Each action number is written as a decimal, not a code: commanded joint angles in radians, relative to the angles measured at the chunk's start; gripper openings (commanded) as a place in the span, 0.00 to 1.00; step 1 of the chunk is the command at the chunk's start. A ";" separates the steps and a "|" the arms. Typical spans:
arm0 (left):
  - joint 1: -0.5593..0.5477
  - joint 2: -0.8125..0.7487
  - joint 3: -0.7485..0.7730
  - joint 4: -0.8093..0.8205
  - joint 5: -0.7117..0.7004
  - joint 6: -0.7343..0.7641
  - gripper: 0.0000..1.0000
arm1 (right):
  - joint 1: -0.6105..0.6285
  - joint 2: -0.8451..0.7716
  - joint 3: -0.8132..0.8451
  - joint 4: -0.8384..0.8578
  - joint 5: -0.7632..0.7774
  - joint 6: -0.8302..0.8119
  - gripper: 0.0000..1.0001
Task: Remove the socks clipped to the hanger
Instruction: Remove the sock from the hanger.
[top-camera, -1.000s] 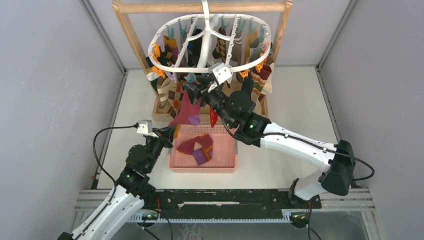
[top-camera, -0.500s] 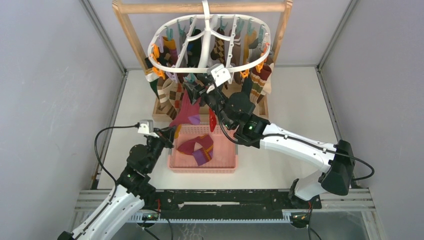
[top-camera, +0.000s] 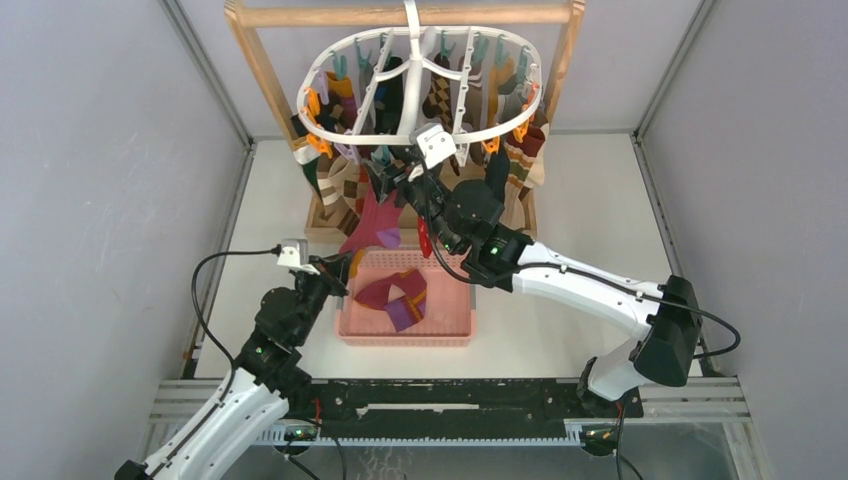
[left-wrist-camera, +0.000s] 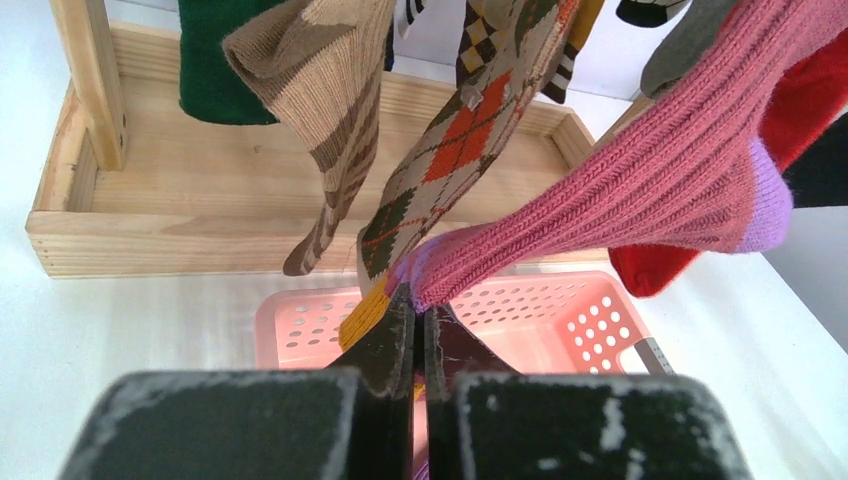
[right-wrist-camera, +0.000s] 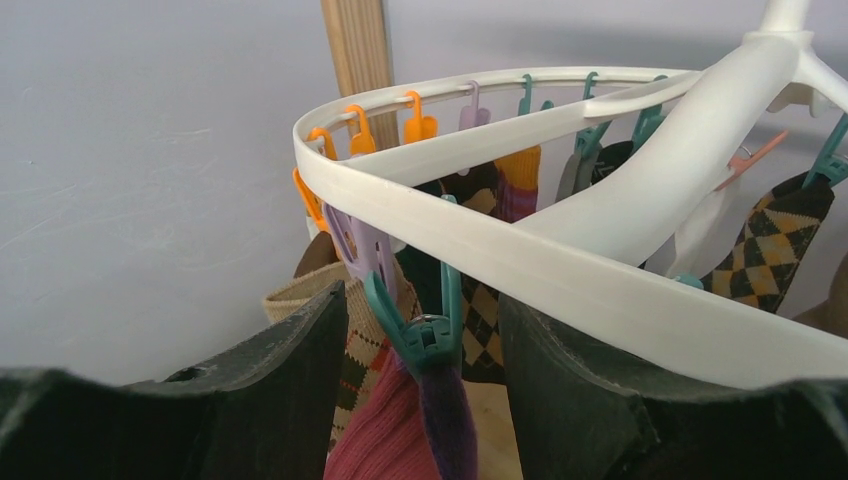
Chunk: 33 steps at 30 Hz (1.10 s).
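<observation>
The white oval hanger (top-camera: 420, 130) hangs from a wooden frame, with several socks clipped under it. My left gripper (top-camera: 340, 268) is shut on the lower end of a pink ribbed sock (left-wrist-camera: 640, 190), which it holds taut over the basket (left-wrist-camera: 420, 305). The top of the pink sock (right-wrist-camera: 385, 440) is held by a teal clip (right-wrist-camera: 430, 335) under the hanger's ring (right-wrist-camera: 560, 270). My right gripper (right-wrist-camera: 425, 300) is open, with one finger on each side of that clip. It also shows in the top view (top-camera: 385, 180). Argyle and striped beige socks (left-wrist-camera: 450, 150) hang beside the pink one.
A pink perforated basket (top-camera: 350, 330) sits on the table below the hanger, with a red and purple sock (top-camera: 395, 297) in it. The wooden stand (top-camera: 262, 70) has a tray base (left-wrist-camera: 150, 200). Grey walls close in the left, right and back.
My right gripper has moved a little left and up toward the teal clip, which now sits between its fingers. The left arm has held still on the pink sock.
</observation>
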 joint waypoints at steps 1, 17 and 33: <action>0.004 0.011 0.082 0.044 -0.005 0.023 0.00 | -0.019 0.005 0.045 0.064 -0.011 0.005 0.64; 0.004 0.034 0.087 0.053 -0.004 0.030 0.00 | -0.061 0.027 0.044 0.122 -0.041 0.044 0.54; 0.004 0.039 0.088 0.053 -0.006 0.034 0.00 | -0.082 0.032 0.031 0.131 -0.056 0.059 0.00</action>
